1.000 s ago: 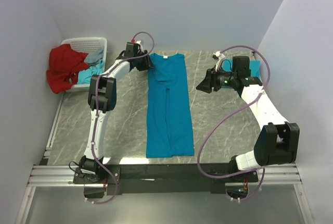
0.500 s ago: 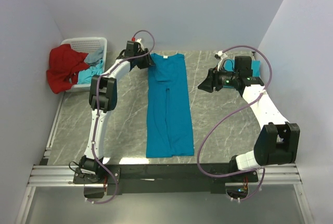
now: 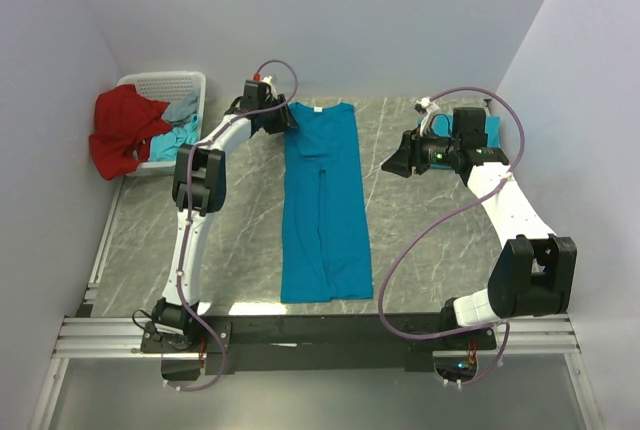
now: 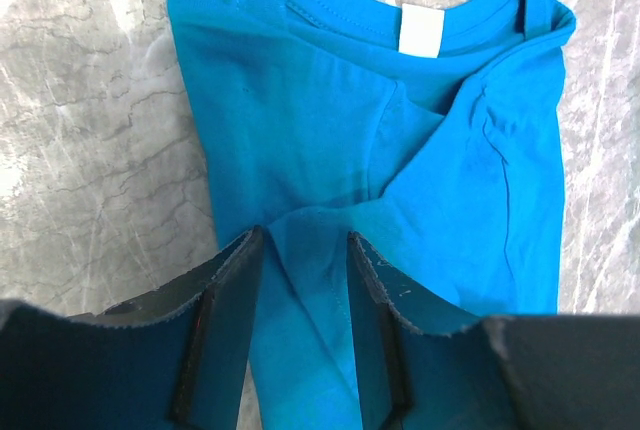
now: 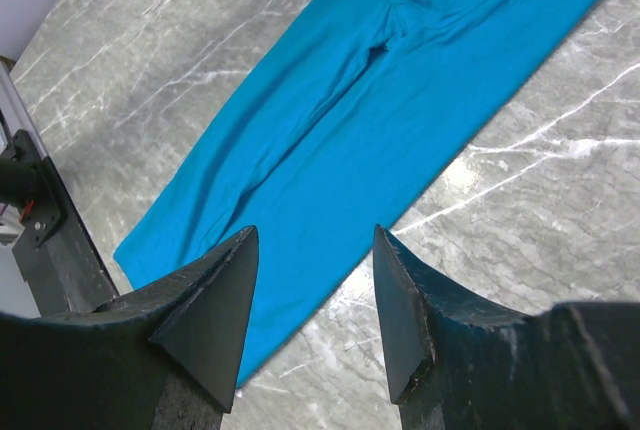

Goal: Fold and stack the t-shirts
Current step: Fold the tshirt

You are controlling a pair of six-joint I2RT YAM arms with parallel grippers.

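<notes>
Left tool, jaws apart, sits low over the collar end of the teal t-shirt, a long narrow strip lying flat on the bench. Right tool, jaws apart and empty, hangs well off the t-shirt's right edge.

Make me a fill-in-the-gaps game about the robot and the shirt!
The cloth hanging over the basket is ____.
The right gripper, hovering beside the shirt, holds ____.
The label inside the shirt's collar is ____.
Missing words: red; nothing; white.
</notes>
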